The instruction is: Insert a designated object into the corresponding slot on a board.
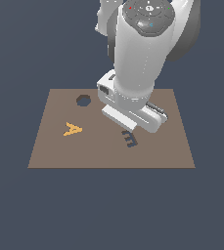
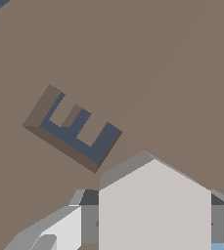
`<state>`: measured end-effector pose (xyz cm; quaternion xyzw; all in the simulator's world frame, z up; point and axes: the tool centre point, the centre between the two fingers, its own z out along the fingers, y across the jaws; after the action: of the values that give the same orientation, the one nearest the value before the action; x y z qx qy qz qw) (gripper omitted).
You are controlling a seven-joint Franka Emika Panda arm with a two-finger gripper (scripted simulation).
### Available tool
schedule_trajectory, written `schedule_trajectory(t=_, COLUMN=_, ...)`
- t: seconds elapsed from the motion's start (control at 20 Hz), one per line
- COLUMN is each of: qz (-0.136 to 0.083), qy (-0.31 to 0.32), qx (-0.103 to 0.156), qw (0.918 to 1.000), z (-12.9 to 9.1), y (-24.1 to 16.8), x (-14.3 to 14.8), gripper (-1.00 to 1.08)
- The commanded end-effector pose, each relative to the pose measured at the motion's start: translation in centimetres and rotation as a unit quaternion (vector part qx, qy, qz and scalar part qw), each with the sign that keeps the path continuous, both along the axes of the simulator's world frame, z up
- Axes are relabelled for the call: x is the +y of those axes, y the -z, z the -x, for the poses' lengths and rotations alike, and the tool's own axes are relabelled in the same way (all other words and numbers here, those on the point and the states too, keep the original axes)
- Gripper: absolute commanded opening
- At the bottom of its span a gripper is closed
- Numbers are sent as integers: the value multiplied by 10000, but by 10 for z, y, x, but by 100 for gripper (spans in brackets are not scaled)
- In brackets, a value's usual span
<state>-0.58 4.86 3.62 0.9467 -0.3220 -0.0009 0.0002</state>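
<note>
Surroundings: a plain dark slate-blue floor is lying under the brown board.
Board: it is carrying an orange letter A, an E-shaped cutout and the hexagonal slot.
Gripper: the gripper is hovering low over the board, clenched on the light grey hexagonal block; grey fingers are flanking the block closely on both sides, so the opening is just the block's width.
Block: it is sitting in the grip, not yet in any hole, with the E-shaped cutout just ahead of it.
Slot position: the slot is lying well apart from the gripper, toward the exterior view's left and the board's far edge.
Step in hand, as I judge it: carrying the block to the slot.
Doing it well: keeping the block clear of the board, centring over the dark hexagon, matching the flats to the hole's sides, then lowering straight.
</note>
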Motion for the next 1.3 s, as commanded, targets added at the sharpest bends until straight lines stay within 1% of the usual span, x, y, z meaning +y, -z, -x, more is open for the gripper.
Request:
schedule_trajectory(t=0.0, qz=0, qy=46, qx=-3, qw=10000, z=15, y=-1, x=-26, gripper=-100)
schedule_trajectory(t=0.35, qz=0, qy=151, qx=-2, qw=9999, z=53, y=-3, x=-90, gripper=-100)
schedule_trajectory(t=0.65, qz=-1, qy=217, qx=-1, qw=9998, z=78, y=-4, x=-131, gripper=-100)
schedule_trajectory(t=0.8, qz=-1, qy=238, qx=-1, qw=9997, z=85, y=-4, x=-144, gripper=-100)
schedule_trajectory(t=0.95, qz=-1, qy=248, qx=-1, qw=9997, z=88, y=-4, x=-151, gripper=-100)
schedule_trajectory(t=1.25, qz=0, qy=253, qx=2, qw=9997, z=88, y=-1, x=-152, gripper=-100)
